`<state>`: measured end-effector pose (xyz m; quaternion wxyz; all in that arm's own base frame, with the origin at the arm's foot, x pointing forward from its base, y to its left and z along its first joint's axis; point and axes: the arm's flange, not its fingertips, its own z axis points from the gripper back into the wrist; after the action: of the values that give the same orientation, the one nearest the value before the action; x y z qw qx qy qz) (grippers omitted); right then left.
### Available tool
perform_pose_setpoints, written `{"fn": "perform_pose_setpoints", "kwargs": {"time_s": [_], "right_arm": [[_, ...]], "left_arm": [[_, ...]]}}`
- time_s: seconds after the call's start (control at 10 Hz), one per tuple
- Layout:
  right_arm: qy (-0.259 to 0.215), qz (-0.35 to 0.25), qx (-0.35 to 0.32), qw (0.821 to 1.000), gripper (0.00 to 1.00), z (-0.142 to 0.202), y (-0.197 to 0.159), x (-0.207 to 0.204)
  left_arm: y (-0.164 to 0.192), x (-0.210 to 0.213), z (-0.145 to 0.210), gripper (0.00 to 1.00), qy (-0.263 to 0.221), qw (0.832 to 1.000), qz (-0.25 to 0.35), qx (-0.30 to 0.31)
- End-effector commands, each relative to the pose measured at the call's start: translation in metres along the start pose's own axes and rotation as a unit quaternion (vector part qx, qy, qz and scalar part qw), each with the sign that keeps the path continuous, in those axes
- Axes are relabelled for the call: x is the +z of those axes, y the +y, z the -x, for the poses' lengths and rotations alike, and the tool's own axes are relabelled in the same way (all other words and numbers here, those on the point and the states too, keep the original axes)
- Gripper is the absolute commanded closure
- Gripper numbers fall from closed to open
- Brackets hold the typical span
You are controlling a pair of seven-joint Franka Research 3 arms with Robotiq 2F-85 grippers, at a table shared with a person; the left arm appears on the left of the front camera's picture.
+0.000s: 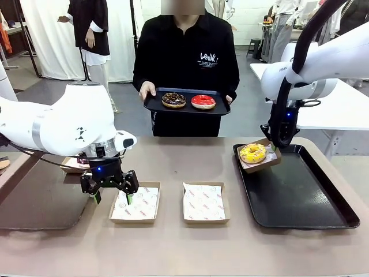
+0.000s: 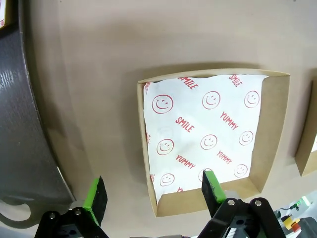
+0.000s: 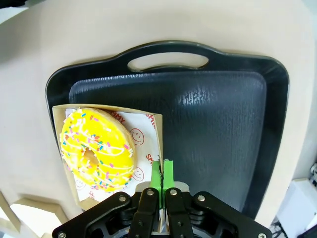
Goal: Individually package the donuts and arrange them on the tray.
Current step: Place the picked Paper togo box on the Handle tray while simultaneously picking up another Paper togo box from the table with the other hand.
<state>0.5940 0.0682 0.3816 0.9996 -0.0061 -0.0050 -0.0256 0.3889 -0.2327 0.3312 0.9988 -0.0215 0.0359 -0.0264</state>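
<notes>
Front view. A person at the far side of the tan bench (image 1: 173, 248) holds a small black plastic tray (image 1: 151, 105). On it a dark chocolate ring donut (image 1: 173, 100) and a glossy red ring donut (image 1: 203, 101) lie side by side. The left gripper (image 1: 112, 198) is low over the left wall of a shallow brown cardboard box (image 1: 134, 220), fingers spread wide, nothing between them. A second cardboard box (image 1: 206, 220), paper-lined, sits just to its right. The right gripper (image 1: 275, 148) pinches a third cardboard box (image 1: 262, 166) carrying a yellow sprinkled ring donut (image 1: 253, 153). This box is tilted at the far left corner of a large black tray (image 1: 305, 202) on the bench.

Left wrist view. The green-padded fingers (image 2: 95, 194) are wide apart. One is over bare bench outside the box, the other over the white liner paper printed with red smiley faces (image 2: 203, 129). The box wall runs between them; contact cannot be told.

Right wrist view. The fingers are closed tight on the third box's upright side wall. The yellow donut rests on the liner beside them, over the large tray's corner, near its handle cut-out.
</notes>
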Motion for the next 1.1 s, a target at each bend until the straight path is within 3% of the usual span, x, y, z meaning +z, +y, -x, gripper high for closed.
{"fn": "perform_pose_setpoints", "kwargs": {"time_s": [0.0, 1.0], "right_arm": [[-0.012, 0.010, -0.013, 1.000, 0.99, -0.0005, 0.0007, -0.0070], [-0.015, -0.009, -0.012, 1.000, 0.99, -0.0055, 0.0029, -0.0115]], "left_arm": [[-0.0103, -0.0024, -0.0065, 0.00, -0.010, 1.000, -0.016, 0.013], [-0.0104, -0.0116, -0.0140, 0.00, -0.024, 1.000, -0.016, 0.011]]}}
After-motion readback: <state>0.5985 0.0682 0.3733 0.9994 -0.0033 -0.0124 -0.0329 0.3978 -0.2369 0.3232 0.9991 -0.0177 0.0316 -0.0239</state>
